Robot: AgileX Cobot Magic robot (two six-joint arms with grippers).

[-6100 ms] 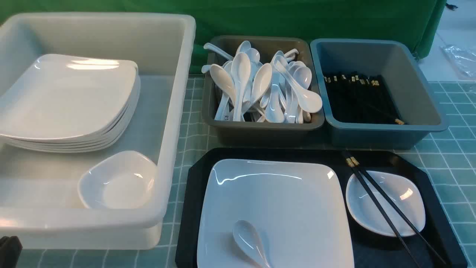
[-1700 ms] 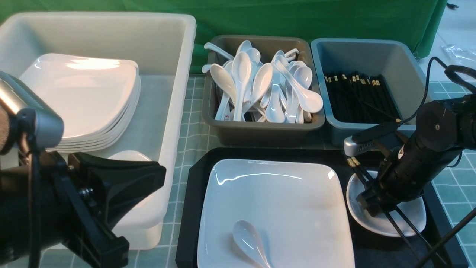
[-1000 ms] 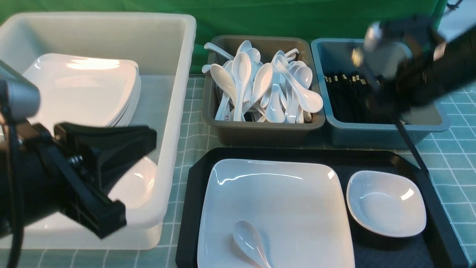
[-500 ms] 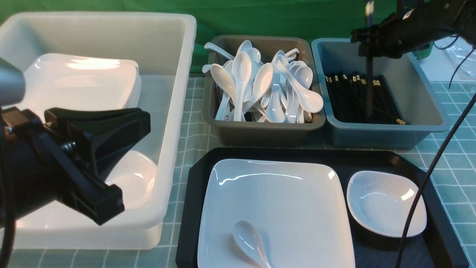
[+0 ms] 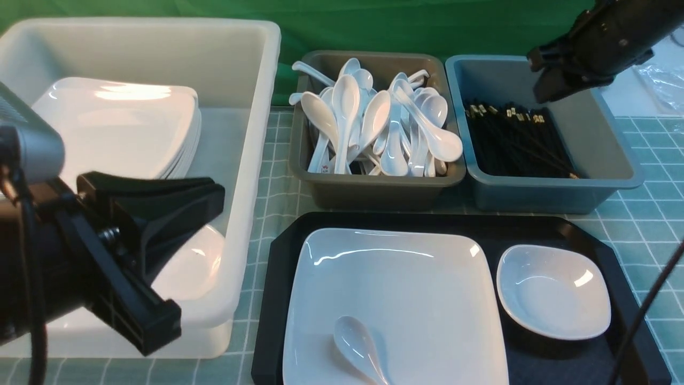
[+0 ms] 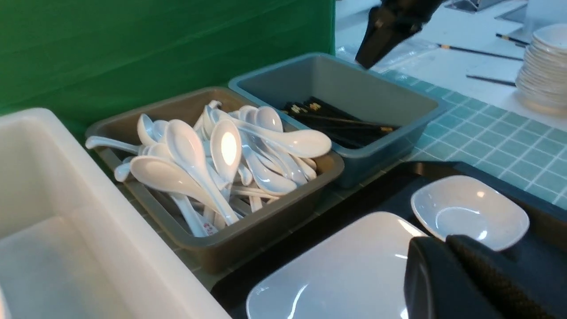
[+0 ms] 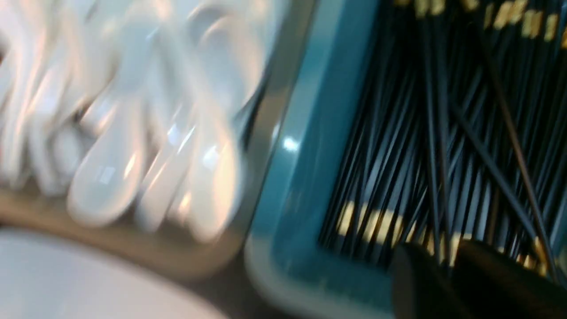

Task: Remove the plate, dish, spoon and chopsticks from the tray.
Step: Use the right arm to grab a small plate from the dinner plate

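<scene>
Along the left edge of the teal checked table (image 5: 652, 224), the large translucent white plastic tub (image 5: 267, 64) holds a stack of white plates (image 5: 117, 139). At the near edge, the black rectangular plastic tray (image 5: 401, 220) carries the large glossy white square plate (image 5: 395, 289) on its left side and the small white rounded-square dish (image 5: 553, 291) by its right edge, just apart. The white glossy soup spoon (image 5: 358, 345) lies inside the plate's near edge. No sticks remain on the tray; the thin black chopsticks (image 5: 513, 141) lie in the blue plastic bin (image 5: 534, 195), beside the grey bin (image 5: 374, 195). The right gripper (image 5: 550, 85) hangs above the blue bin, jaws almost together, empty. The left gripper (image 6: 443, 248) is fully closed, empty, in front of the tub. Hazard: lifting the plate first would probably tip the loose spoon off. The glossy, shallow rims may slip from a pinch. The tub's near wall must be cleared.
</scene>
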